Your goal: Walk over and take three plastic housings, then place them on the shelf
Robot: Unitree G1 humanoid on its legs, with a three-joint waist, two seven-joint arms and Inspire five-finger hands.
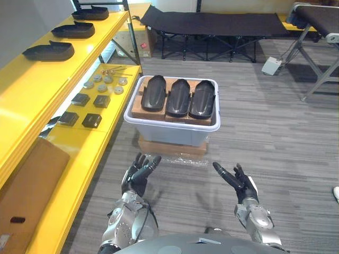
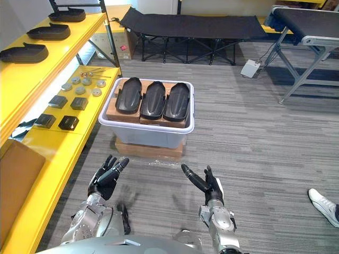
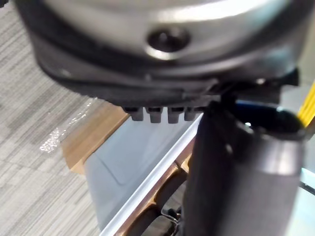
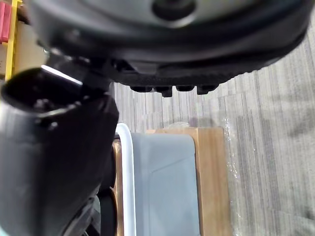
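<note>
Three black plastic housings (image 1: 179, 97) lie side by side on a wooden board inside a pale grey bin (image 1: 172, 131), which stands on a flat wooden block on the carpet. Three more black housings (image 1: 48, 51) rest on the top level of the yellow shelf (image 1: 32, 100) to my left. My left hand (image 1: 139, 173) and my right hand (image 1: 238, 182) hover over the carpet short of the bin, both open with relaxed fingers and holding nothing. In both wrist views the bin's wall (image 3: 129, 158) (image 4: 162, 187) lies just past the hands.
The shelf's lower level carries small black blocks (image 1: 80, 109), round metal discs (image 1: 104, 83) and a brown cardboard sheet (image 1: 26, 196). A black folding cot (image 1: 212, 26) stands behind the bin. A metal-legged conveyor (image 1: 318, 32) stands at the back right, and a person's white shoe (image 2: 324, 205) rests on the carpet.
</note>
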